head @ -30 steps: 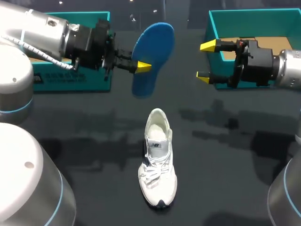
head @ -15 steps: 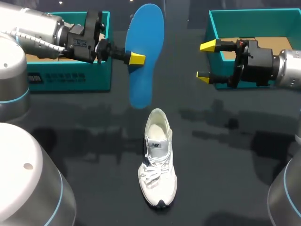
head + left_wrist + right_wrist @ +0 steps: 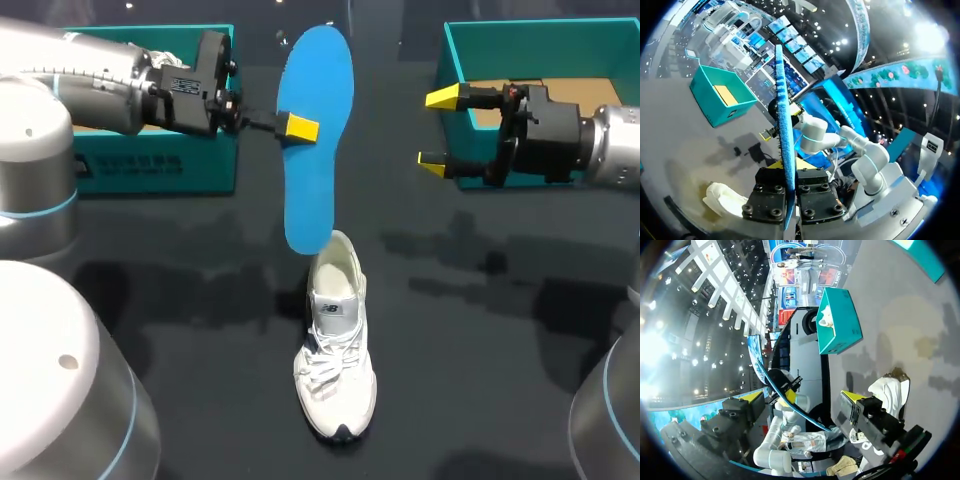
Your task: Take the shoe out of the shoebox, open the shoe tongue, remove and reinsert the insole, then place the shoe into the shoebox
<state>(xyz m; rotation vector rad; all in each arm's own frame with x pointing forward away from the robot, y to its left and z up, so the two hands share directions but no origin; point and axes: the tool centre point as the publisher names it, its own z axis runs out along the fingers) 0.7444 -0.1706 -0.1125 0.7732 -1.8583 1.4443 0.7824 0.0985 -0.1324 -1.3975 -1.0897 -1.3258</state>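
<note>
A blue insole (image 3: 315, 130) hangs nearly upright above the table, with my left gripper (image 3: 298, 128) shut on its upper part. Its lower end sits just over the heel opening of the white shoe (image 3: 335, 335), which lies in the middle of the table with its toe toward the front edge. In the left wrist view the insole (image 3: 784, 140) shows edge-on, clamped in the gripper (image 3: 790, 175), with the shoe (image 3: 725, 197) below. My right gripper (image 3: 440, 128) stands open and empty beside the right teal box (image 3: 460, 60). In its own view that gripper (image 3: 802, 400) faces the insole (image 3: 790, 407) and the shoe (image 3: 887, 390).
Two open teal boxes stand at the back. The left box (image 3: 150, 170) is under my left arm, and the right one shows a cardboard bottom. The dark tabletop (image 3: 480, 380) spreads around the shoe.
My left gripper has turned the insole from a tilt to nearly upright and brought its lower end down to the shoe's heel opening. The right arm has stayed still.
</note>
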